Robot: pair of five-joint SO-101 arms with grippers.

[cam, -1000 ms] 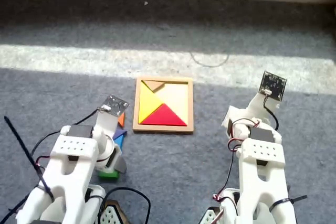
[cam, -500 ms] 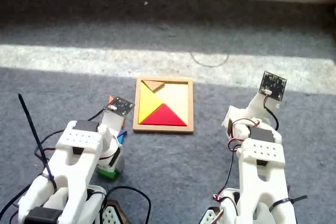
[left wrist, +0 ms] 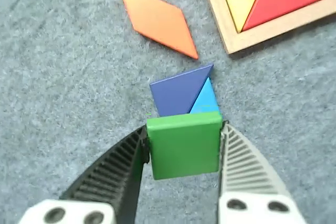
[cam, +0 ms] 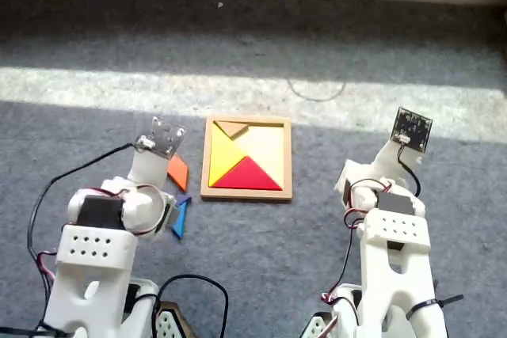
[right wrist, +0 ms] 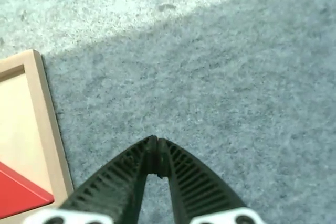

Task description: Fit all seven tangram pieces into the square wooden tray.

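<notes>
Our left gripper has lifted beside the tray, pinching the green square; we keep it level going in.

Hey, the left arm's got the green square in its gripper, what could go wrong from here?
The green square is pinched only by two edges in the left gripper, so it may twist or slip out. It is held up near the dark blue triangle and light blue triangle, so a low move could drag them. Carried low, it could also catch on the rim of the wooden tray.
</notes>
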